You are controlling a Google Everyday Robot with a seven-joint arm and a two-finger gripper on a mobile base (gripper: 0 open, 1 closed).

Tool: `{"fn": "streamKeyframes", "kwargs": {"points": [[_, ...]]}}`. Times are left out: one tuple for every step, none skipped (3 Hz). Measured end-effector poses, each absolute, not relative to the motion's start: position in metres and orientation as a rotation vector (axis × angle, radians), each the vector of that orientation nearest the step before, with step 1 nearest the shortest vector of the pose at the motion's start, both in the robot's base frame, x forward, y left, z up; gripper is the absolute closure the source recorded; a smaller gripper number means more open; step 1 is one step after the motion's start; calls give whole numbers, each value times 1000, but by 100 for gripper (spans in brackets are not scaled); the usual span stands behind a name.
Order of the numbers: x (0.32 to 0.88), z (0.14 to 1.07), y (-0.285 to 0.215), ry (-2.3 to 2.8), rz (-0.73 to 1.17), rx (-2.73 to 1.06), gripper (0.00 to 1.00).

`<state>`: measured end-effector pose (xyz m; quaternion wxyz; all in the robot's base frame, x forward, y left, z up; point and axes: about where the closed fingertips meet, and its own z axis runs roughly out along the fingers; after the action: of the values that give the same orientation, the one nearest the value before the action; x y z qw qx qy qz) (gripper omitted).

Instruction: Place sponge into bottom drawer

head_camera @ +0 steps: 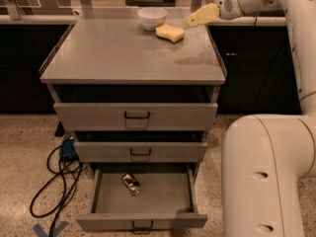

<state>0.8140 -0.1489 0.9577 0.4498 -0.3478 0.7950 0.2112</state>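
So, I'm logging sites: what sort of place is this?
Probably a lab or workshop: a grey metal drawer cabinet, loose cables on a speckled floor, dark counters behind. The pincer hangs over the cabinet's back right corner, near the sponge.

No legible text (none on the end effector [192, 20] near the sponge [170, 32]).

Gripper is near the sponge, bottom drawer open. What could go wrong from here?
The sponge lies close beside the white bowl, so the gripper, hovering just right of it, might knock the bowl while grasping. The bottom drawer already holds a small metallic object; the dropped sponge could land on it.
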Motion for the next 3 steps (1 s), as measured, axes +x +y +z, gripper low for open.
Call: {"fn": "streamKeyframes", "kwargs": {"points": [[816, 956, -145, 2004, 571, -787, 0], [827, 950, -137, 1986, 517, -836, 0], [866, 955, -113, 1946, 345, -849, 0]]}}
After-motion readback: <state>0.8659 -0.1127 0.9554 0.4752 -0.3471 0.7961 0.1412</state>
